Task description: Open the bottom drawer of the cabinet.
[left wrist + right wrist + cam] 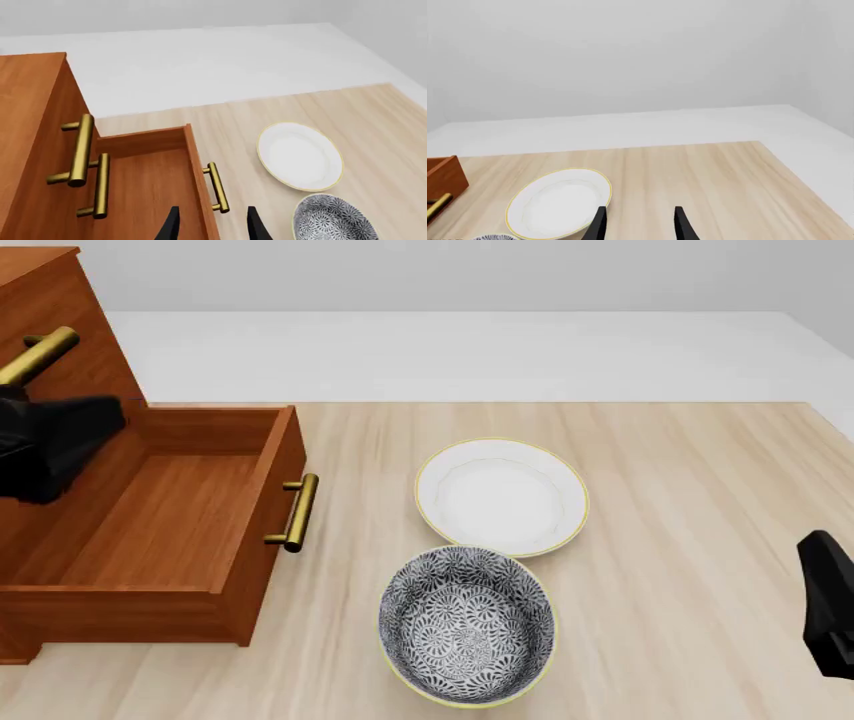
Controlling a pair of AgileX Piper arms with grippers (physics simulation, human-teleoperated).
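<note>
Drawer step looks done: reddish-brown wooden bottom drawer (160, 530) with brass bar handle (299, 512) stands pulled well out of big three-drawer wooden cabinet (33, 125), at left of light wood counter (667, 540). Best now: back off straight, no snagging handle. Left gripper (212, 227) far left, above drawer, fingers apart, empty. Right gripper (639, 225) far right, raised, fingers apart, empty.

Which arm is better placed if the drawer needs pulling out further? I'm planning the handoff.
Left. Its pincer hangs open nearer the bottom drawer's handle, while the right arm sits at the table's far right, past the white plate and patterned bowl.
</note>
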